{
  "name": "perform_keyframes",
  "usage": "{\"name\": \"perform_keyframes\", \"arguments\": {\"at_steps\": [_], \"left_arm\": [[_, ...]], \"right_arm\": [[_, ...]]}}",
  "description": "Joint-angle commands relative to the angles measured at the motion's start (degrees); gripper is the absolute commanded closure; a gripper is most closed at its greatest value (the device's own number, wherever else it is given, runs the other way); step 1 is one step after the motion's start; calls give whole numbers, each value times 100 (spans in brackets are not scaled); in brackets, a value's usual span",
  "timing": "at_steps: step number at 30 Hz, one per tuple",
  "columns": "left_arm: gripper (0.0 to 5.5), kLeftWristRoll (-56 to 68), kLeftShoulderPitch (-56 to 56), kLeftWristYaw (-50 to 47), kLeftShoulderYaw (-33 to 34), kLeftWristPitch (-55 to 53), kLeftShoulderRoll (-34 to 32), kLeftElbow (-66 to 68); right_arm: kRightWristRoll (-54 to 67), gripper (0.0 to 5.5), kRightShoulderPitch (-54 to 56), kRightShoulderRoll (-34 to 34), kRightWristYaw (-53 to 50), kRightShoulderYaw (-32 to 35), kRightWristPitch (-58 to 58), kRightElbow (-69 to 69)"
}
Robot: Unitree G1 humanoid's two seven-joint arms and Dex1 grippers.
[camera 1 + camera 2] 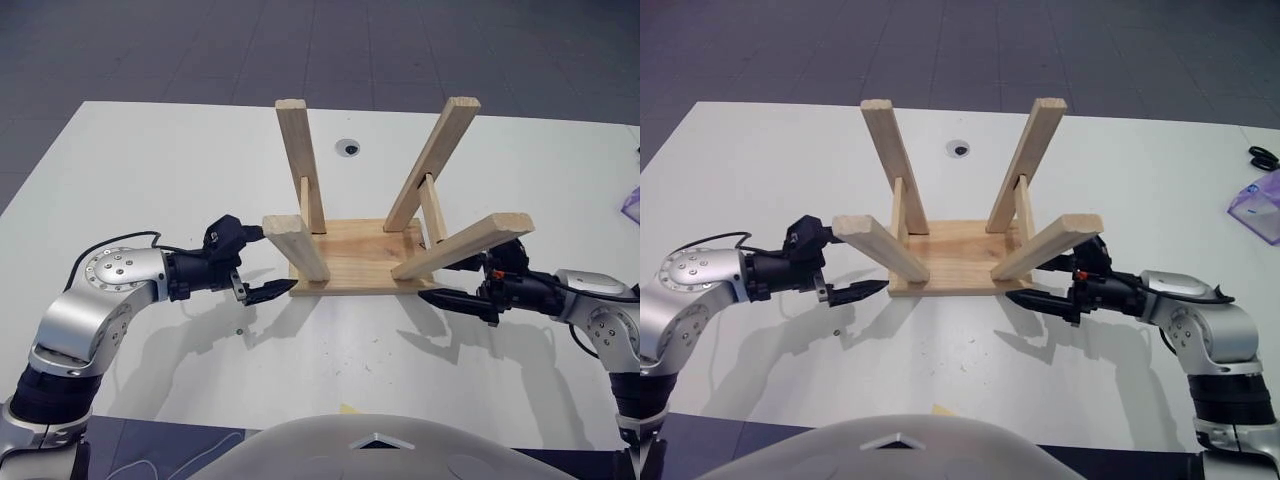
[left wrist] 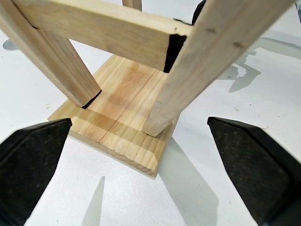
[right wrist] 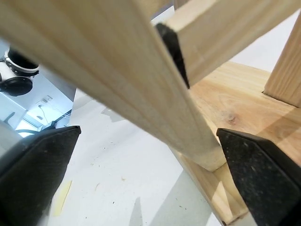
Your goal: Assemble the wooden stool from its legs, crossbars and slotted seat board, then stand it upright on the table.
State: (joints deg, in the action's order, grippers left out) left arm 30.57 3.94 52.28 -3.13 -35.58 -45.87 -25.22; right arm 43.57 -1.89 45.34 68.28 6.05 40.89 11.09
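Upside-down stool [image 1: 355, 252] on table [image 1: 150, 170], left gripper [image 1: 280, 289] and right gripper [image 1: 435, 297] flanking its seat, fingers apart

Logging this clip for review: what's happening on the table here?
The wooden stool is put together but lies upside down on the white table, with its seat board flat and its four legs pointing up. The left gripper and right gripper sit low at the seat board's two near corners, jaws open, gripping nothing. Standing it upright is not yet done.
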Motion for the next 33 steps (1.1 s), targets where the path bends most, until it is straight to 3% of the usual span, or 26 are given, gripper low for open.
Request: {"name": "perform_keyframes", "arguments": {"at_steps": [1, 17, 24, 33], "left_arm": [[13, -117, 77, 193, -155, 96, -68, -23], [13, -86, 910, 688, -785, 199, 949, 1332], [113, -98, 859, 789, -898, 216, 1026, 1459], [272, -144, 719, 880, -969, 266, 1124, 1690]], "right_arm": [[-196, 10, 130, -186, -291, -43, -163, -21], [-829, 10, 1038, -514, 257, -547, -723, -1637], [-749, 10, 1061, -681, 258, -556, -569, -1557], [-929, 155, 952, -719, 337, -726, -587, -1596]]}}
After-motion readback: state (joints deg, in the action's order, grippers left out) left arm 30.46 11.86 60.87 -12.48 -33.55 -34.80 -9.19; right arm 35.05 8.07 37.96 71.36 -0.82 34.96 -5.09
